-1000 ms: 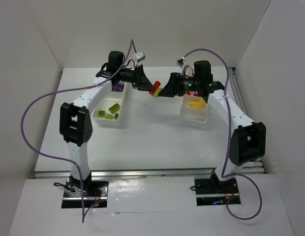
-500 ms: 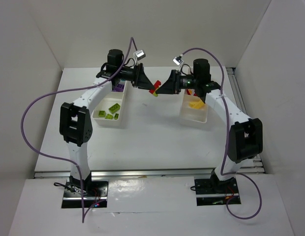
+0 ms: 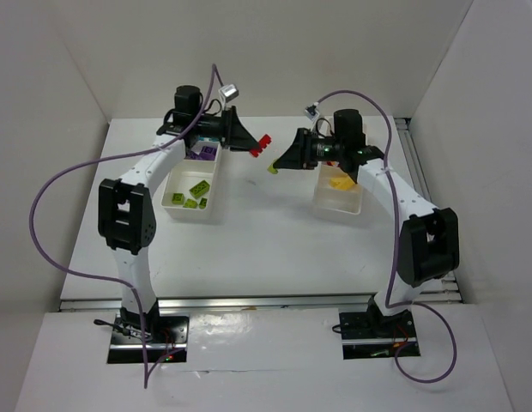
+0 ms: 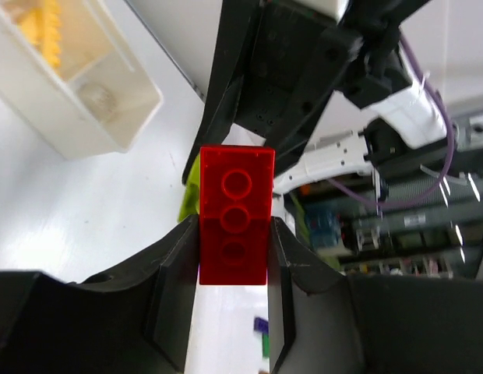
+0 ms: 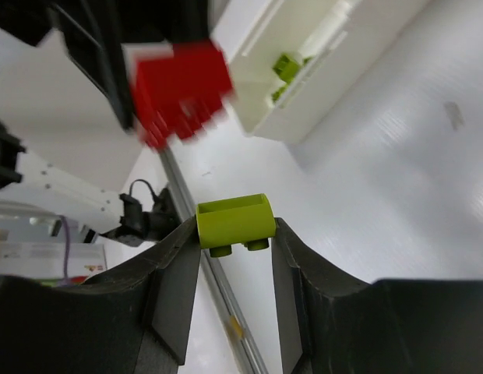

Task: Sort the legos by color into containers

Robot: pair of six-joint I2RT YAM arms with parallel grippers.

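My left gripper [image 3: 258, 147] is shut on a red lego [image 3: 263, 143], held in the air above the table's middle. The left wrist view shows this red brick [image 4: 235, 212] pinched between both fingers, underside facing the camera. My right gripper [image 3: 277, 165] is shut on a lime green lego [image 3: 271, 169], a short way right of and below the red one. In the right wrist view the lime brick [image 5: 235, 221] sits at the fingertips, with the red brick [image 5: 181, 89] blurred beyond it. The two bricks are apart.
The left container [image 3: 190, 215] holds purple pieces [image 3: 204, 153] at the back and lime pieces [image 3: 196, 189] nearer. The right container [image 3: 339, 207] holds a yellow piece [image 3: 341, 182] and lies under the right arm. White walls enclose the table.
The right gripper shut on the lime brick, which was stuck to the red one. The grippers then drew apart: the left moved back and left with the red, the right keeps the lime.
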